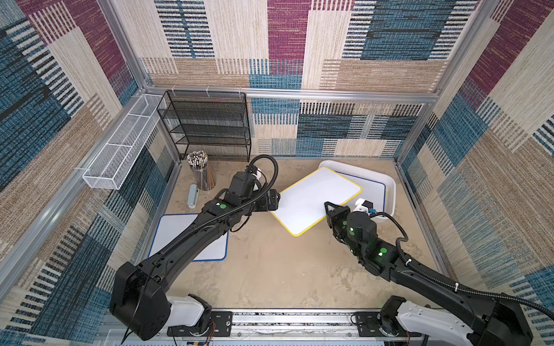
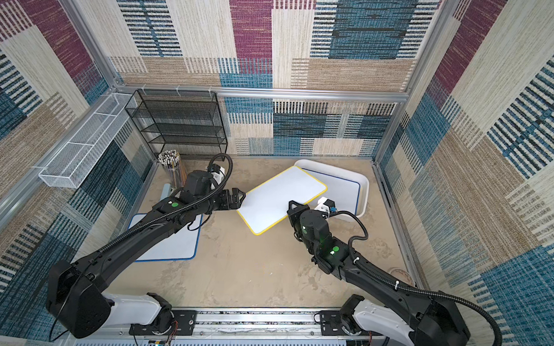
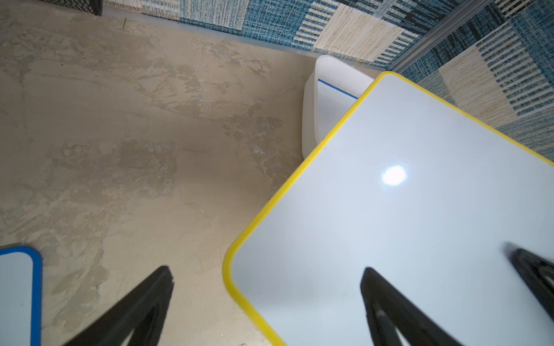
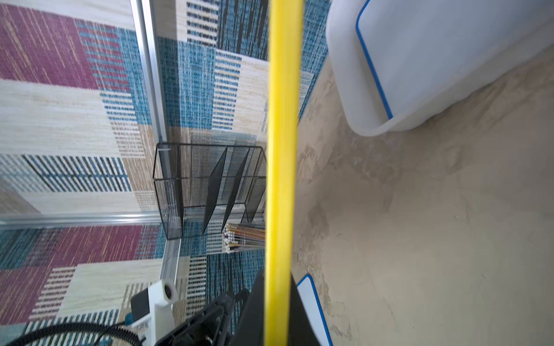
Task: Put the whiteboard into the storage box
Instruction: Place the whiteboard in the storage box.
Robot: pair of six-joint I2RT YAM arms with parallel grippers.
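Yellow-edged whiteboard (image 1: pixel 312 200) (image 2: pixel 281 199) off bench (image 1: pixel 282 269), far corner over rim of storage box (image 1: pixel 391 187) (image 2: pixel 364 189); not yet inside. Right hand (image 1: pixel 326 212) (image 2: pixel 292 209) clamped on board's near right edge; right wrist view shows yellow edge (image 4: pixel 281 149) end-on. Left hand (image 1: pixel 273 200) (image 2: pixel 238 199) spread wide at board's left corner, gripping nothing; contact unclear. Blue-edged whiteboard (image 1: pixel 371 193) (image 2: pixel 341 195) lies flat in box. Second blue-edged whiteboard (image 1: pixel 172 228) (image 2: pixel 181 243) flat on bench under left arm.
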